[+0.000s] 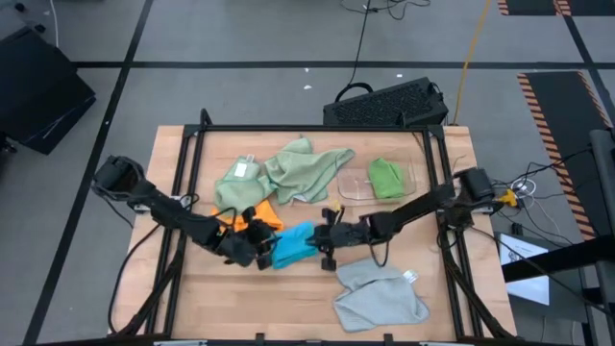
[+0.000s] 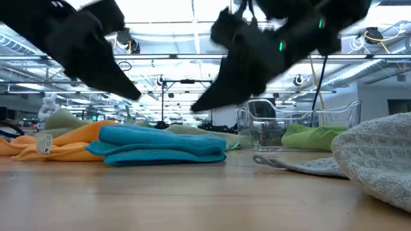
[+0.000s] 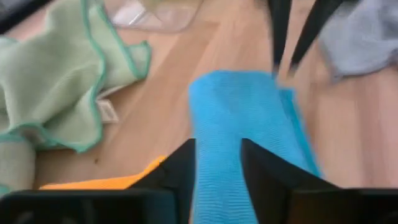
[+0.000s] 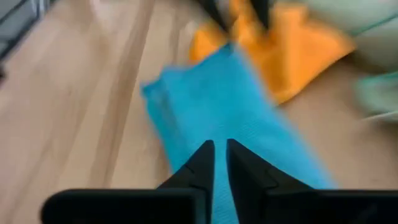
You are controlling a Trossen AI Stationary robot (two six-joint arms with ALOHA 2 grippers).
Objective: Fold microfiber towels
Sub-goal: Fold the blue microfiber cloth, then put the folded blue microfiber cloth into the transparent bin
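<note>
A bright blue towel (image 1: pixel 293 247) (image 2: pixel 160 146) lies folded into a flat bundle on the wooden table (image 1: pixel 221 298), near its middle. Its left end sits beside a crumpled orange towel (image 1: pixel 255 216) (image 2: pixel 64 141). My left gripper (image 1: pixel 261 252) (image 3: pixel 217 165) hangs over the bundle's left end, open, with blue cloth showing between its fingers. My right gripper (image 1: pixel 327 248) (image 4: pixel 221 158) hangs over the right end, its fingers only a narrow gap apart. In the low view both grippers (image 2: pixel 135 95) (image 2: pixel 196 108) are clear above the towel.
Two pale sage green towels (image 1: pixel 288 173) lie crumpled at the far middle. A clear plastic tray (image 1: pixel 351 183) at the far right holds a bright green towel (image 1: pixel 386 178). A grey towel (image 1: pixel 380 296) lies at the near right. A black box (image 1: pixel 384 104) stands beyond the far edge.
</note>
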